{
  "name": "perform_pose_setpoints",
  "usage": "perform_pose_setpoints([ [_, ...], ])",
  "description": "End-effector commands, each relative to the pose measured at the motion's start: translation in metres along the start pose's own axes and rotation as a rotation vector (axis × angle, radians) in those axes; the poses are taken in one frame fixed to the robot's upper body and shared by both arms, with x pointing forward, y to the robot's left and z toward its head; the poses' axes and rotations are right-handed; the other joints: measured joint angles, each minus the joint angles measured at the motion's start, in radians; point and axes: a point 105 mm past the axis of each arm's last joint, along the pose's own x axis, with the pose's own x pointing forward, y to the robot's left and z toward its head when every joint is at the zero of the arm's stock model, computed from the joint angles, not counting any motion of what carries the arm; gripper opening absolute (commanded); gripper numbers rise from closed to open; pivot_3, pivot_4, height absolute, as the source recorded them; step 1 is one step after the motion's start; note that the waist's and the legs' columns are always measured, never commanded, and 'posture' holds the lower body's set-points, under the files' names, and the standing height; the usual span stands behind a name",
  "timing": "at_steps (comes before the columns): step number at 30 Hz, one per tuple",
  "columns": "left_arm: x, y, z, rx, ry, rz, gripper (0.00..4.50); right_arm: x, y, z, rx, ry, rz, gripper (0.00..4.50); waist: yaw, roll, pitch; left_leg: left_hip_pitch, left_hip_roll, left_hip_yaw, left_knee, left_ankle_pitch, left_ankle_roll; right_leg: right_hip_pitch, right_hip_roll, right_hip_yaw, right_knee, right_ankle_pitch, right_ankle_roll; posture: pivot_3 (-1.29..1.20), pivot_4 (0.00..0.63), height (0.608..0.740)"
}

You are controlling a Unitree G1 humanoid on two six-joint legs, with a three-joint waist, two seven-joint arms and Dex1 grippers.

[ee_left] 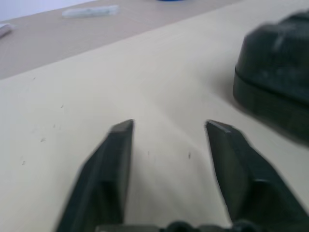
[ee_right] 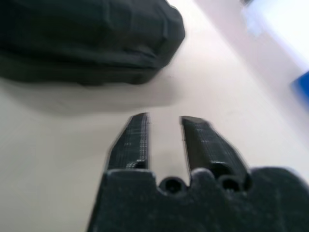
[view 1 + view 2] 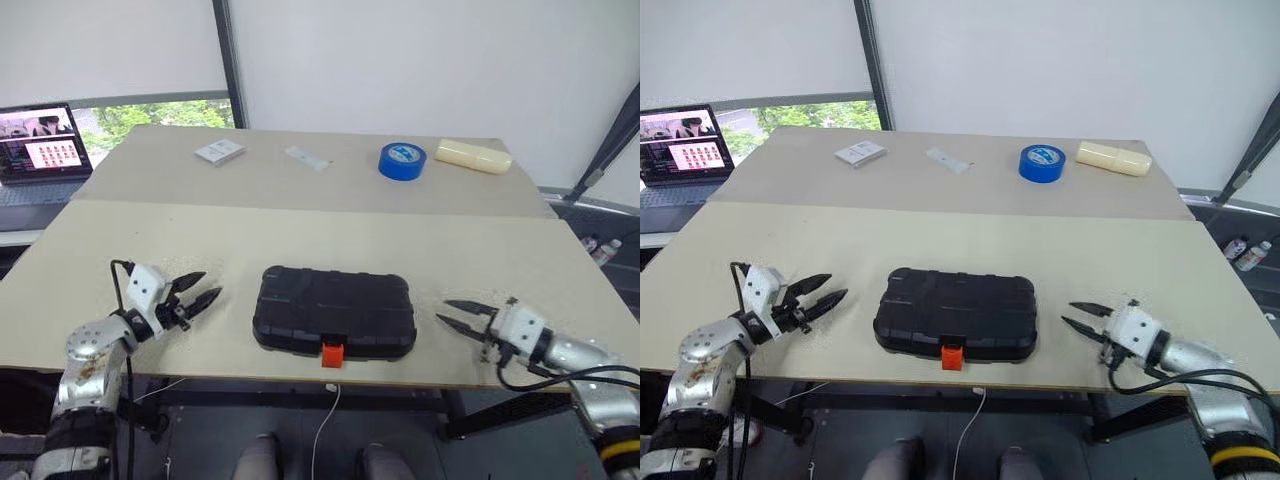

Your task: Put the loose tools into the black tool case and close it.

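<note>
The black plastic clamshell tool case (image 3: 334, 312) lies shut in the lower middle of the left eye view, flat on the pale beige table (image 3: 330, 235), its ribbed lid on top and its small orange latch (image 3: 332, 353) at the near edge. No tool lies loose on the table.

The left gripper (image 3: 208, 289) hovers at the lower left, just beside the case's left end and apart from it; its two black fingers (image 1: 116, 159) stand clearly apart with bare table between them. The right gripper (image 3: 447, 312) sits at the lower right, near the case's right end, also not touching. In the right wrist view its fingers (image 2: 133, 140) stand close with a narrow gap and nothing between them; in the head views the tips look slightly spread, so whether it is fully closed cannot be told.

Along the far side of the table, in the upper part of the frame, lie a small white card packet (image 3: 219, 151), a slim clear wrapped strip (image 3: 307, 158), a blue tape roll (image 3: 402, 160) and a cream-coloured oblong block (image 3: 472, 156). At the upper left edge stands an open grey laptop (image 3: 42, 150) with a lit screen. Nothing stands between either gripper and the case.
</note>
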Motion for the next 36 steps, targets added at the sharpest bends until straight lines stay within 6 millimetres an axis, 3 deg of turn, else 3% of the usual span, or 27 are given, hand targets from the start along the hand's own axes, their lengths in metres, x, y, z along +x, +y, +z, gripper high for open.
perform_pose_setpoints([
  [1,0.025,-0.006,0.013,0.028,0.003,-0.067,0.60,0.008,0.023,0.025,0.062,-0.028,0.147,0.00,-0.001,0.000,-0.001,0.000,0.000,0.000,0.001,-0.001,-0.001,0.000,0.000,0.000,0.000,-0.001,0.001,0.00,0.150,0.740],
  [2,0.035,-0.008,0.012,0.028,0.020,-0.086,0.18,0.014,0.034,0.026,0.076,-0.016,0.195,0.00,-0.004,-0.001,-0.001,0.000,0.000,0.000,0.001,-0.001,-0.002,0.001,0.000,0.000,0.000,-0.001,0.001,0.00,0.150,0.740],
  [3,0.044,-0.011,0.011,0.027,0.038,-0.109,0.07,0.020,0.043,0.027,0.082,-0.011,0.230,0.00,-0.005,-0.001,-0.001,0.001,0.000,0.001,0.002,-0.001,-0.002,0.001,0.000,0.000,-0.001,-0.001,0.001,0.00,0.150,0.740],
  [6,0.064,-0.017,0.002,0.035,0.123,-0.168,0.07,0.040,0.056,0.026,0.079,0.003,0.274,0.00,-0.005,-0.002,-0.001,0.001,0.000,0.000,0.002,-0.001,-0.001,0.000,0.001,0.000,0.000,-0.001,0.003,0.00,0.150,0.740],
  [10,0.072,-0.024,-0.012,0.030,0.201,-0.247,0.07,0.060,0.054,0.025,0.059,0.025,0.259,0.00,-0.006,-0.002,0.000,-0.002,0.000,0.000,0.002,0.000,0.000,-0.002,0.001,0.001,-0.001,0.001,0.007,0.00,0.150,0.740],
  [15,0.066,-0.027,-0.015,-0.016,0.209,-0.325,0.07,0.072,0.027,0.020,-0.007,0.056,0.160,0.00,-0.005,-0.004,0.001,-0.003,0.000,0.000,0.002,0.000,0.000,-0.003,0.001,0.000,0.000,0.001,0.008,0.00,0.150,0.740],
  [22,0.033,-0.044,-0.020,-0.092,0.172,-0.442,0.07,0.079,-0.036,0.006,-0.066,0.080,-0.065,0.00,-0.016,-0.004,0.001,-0.003,0.000,0.000,0.001,0.000,0.000,-0.003,0.001,0.000,0.000,0.003,0.005,0.00,0.150,0.740],
  [26,0.014,-0.040,-0.022,-0.092,0.150,-0.370,0.07,0.081,-0.053,0.000,-0.044,0.062,-0.126,0.00,-0.016,-0.004,0.001,-0.003,0.000,0.000,0.000,0.003,0.004,-0.003,0.001,0.000,0.000,0.004,0.002,0.00,0.150,0.740],
  [29,-0.011,-0.032,-0.012,-0.147,0.129,-0.354,0.07,0.076,-0.053,0.001,-0.046,0.018,-0.118,0.00,-0.019,-0.004,0.001,-0.003,0.000,0.000,-0.001,0.003,0.004,-0.003,0.001,0.000,0.000,0.004,0.002,0.00,0.150,0.740],
  [32,-0.026,-0.047,0.007,-0.211,0.119,-0.467,0.07,0.068,-0.046,0.003,-0.020,-0.022,-0.099,0.00,-0.021,-0.004,0.001,-0.003,0.000,0.000,-0.002,0.003,0.004,-0.004,0.001,0.000,0.000,0.003,0.001,0.00,0.150,0.740],
  [36,-0.011,-0.075,0.051,-0.282,0.024,-0.618,0.07,0.057,-0.028,0.004,0.075,-0.047,-0.044,0.00,-0.006,-0.004,0.001,-0.002,0.000,0.000,-0.002,0.002,0.003,-0.002,0.000,-0.001,0.000,0.002,0.001,0.00,0.150,0.740],
])
